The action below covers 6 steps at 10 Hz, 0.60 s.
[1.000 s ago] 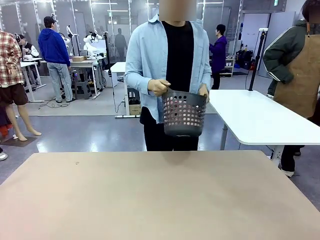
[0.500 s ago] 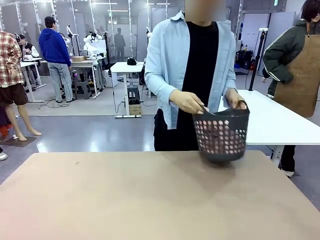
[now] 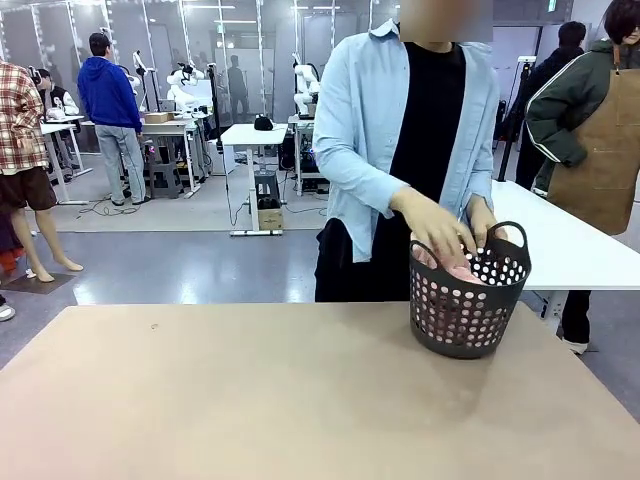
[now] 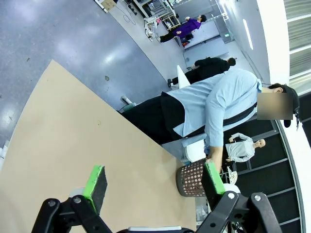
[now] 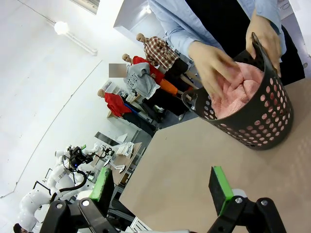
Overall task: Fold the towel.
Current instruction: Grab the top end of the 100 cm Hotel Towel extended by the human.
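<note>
Left gripper released, right gripper released, person's hand on pink towel inside dark basket

left tool: black, green pads | right tool: same | person: pale-blue shirt, black tee

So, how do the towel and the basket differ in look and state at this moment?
The towel is salmon pink; the basket is dark grey. The towel is soft cloth, bunched up; the basket is stiff, with rows of round holes. The towel lies inside, while the basket stands upright on the table. Both are near the table's far edge, in front of the person.
</note>
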### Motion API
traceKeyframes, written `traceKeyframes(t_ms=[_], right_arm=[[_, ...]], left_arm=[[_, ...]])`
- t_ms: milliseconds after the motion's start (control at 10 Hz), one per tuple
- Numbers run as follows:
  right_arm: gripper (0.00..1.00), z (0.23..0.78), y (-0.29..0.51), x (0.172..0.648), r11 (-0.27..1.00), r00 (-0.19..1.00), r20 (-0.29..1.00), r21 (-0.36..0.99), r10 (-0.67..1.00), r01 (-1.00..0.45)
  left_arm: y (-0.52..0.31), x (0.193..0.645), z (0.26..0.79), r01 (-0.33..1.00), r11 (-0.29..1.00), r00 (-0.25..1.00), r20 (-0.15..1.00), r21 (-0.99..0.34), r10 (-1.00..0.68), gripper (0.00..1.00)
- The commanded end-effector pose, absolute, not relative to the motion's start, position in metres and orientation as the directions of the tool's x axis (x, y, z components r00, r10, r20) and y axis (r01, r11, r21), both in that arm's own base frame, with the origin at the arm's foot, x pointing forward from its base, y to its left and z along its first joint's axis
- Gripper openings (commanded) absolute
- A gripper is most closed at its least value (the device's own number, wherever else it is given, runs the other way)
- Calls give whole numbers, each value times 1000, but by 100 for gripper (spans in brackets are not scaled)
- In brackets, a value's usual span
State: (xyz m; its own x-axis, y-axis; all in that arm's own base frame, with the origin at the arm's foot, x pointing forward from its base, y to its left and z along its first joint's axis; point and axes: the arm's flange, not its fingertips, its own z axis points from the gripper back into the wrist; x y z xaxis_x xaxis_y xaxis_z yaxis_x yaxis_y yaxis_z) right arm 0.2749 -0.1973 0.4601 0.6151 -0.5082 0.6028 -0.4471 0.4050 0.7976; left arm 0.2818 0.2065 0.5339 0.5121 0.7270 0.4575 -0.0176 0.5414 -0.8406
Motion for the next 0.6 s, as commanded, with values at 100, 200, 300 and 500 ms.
traceKeyframes(t_ms=[100, 200, 300, 500], right_arm=[[100, 462, -199, 277, 406, 603, 611, 791, -512, -458], [100, 462, -199, 277, 406, 603, 611, 791, -512, -458], [100, 462, -199, 277, 406, 603, 611, 791, -512, -458], [100, 462, -199, 277, 406, 603, 611, 791, -512, -458]], left_arm=[[207, 285, 533, 4, 538, 510, 465, -843, 724, 100], [207, 285, 533, 4, 538, 510, 465, -843, 724, 100], [207, 285, 533, 4, 538, 510, 465, -843, 724, 100], [207, 285, 533, 4, 538, 510, 465, -843, 724, 100]])
